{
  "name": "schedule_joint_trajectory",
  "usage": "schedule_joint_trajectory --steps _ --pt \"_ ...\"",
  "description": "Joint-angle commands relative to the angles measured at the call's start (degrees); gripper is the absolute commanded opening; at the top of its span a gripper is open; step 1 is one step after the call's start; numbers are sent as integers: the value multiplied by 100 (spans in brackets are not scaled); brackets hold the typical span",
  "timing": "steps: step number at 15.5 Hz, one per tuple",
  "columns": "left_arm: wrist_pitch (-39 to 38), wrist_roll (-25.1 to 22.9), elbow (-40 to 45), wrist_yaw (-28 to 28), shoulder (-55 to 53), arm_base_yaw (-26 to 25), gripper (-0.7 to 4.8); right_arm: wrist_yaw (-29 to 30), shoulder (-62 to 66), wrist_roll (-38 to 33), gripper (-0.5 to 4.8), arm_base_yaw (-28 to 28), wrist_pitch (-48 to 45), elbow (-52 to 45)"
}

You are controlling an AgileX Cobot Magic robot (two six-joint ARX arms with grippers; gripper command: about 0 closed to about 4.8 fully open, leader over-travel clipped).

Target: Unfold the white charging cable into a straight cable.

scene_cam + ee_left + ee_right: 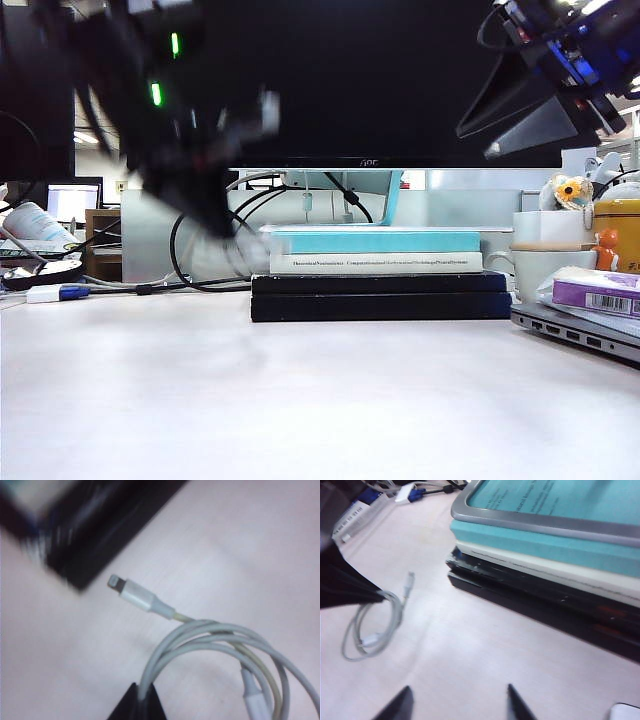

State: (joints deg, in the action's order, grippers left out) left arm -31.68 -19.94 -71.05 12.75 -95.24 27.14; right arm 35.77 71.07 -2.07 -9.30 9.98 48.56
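We see the white charging cable (210, 645) coiled in loops above the table (470, 650), just beside the stack of books (545, 575). Our left gripper (137, 705) has its jaws pinched tight on one strand of the coil, likely as an anchor. Our right gripper (460, 702) hangs nearby with jaws spread wide and empty, probably ready to take the free Lightning plug (132, 592).

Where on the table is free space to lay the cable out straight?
Free: the table in front of the book stack. Crowded: laptop and box at right, cords behind. Left gripper holds the coiled white charging cable; right gripper hangs open.
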Motion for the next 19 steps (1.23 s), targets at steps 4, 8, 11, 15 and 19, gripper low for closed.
schedule_joint_trajectory --steps 4,8,11,15,19 --pt "-402 -2026 -177 1676 1029 68 -6 2391 -20 -1154 216 136 -229 31" --pt "-411 -2406 -175 2194 1279 496 -6 3585 -20 -2015 216 125 -898 31" --pt "-127 -2435 -175 2221 1281 798 -6 4006 -20 -2326 216 125 -1152 31" --pt "831 -1746 -175 2859 1191 1001 -6 4225 -20 -2472 206 20 -1198 28" --pt "890 -1510 -175 3101 981 1010 -6 4216 -20 -2472 142 -11 -1231 28"
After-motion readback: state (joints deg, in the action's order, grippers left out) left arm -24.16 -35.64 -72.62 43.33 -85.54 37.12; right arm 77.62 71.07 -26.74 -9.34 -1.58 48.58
